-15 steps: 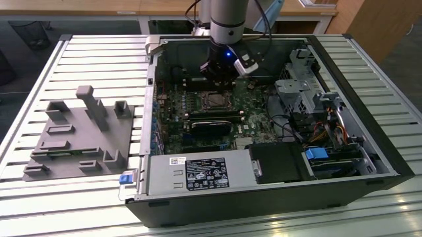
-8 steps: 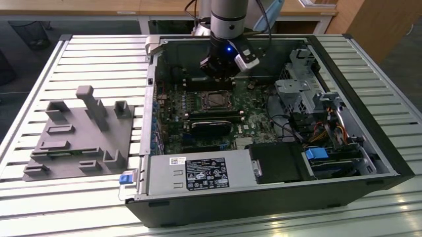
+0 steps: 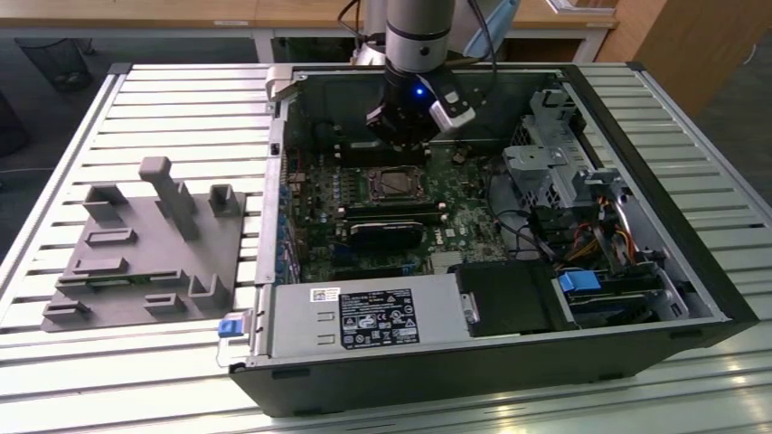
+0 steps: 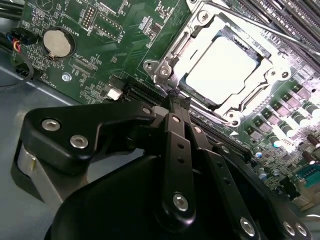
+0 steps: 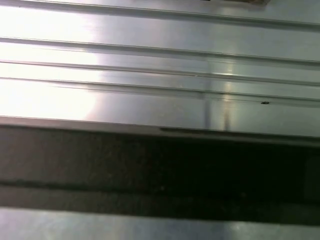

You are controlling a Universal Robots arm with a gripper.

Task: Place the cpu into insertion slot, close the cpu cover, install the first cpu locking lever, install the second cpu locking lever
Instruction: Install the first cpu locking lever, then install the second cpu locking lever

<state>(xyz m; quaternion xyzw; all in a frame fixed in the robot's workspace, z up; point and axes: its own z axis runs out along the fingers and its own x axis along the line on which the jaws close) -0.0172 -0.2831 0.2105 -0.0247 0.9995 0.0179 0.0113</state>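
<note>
Slatted metal table (image 3: 169, 108), open computer case (image 3: 675, 271), pincer (image 4: 174, 102) pressed together beside cpu cover (image 4: 200, 37), cpu (image 4: 220, 70) seated.

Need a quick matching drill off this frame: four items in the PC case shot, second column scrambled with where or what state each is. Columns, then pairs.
Column 1
1. cpu
2. cpu cover
3. gripper
4. coin cell battery

Column 2
A. round silver disc on the green board, away from the socket
B. silver frame lying flat around the chip
C. fingers together, tips at the socket's corner
D. bright square top seen through the frame's window

Pairs: 1-D, 2-B, 3-C, 4-A
</note>
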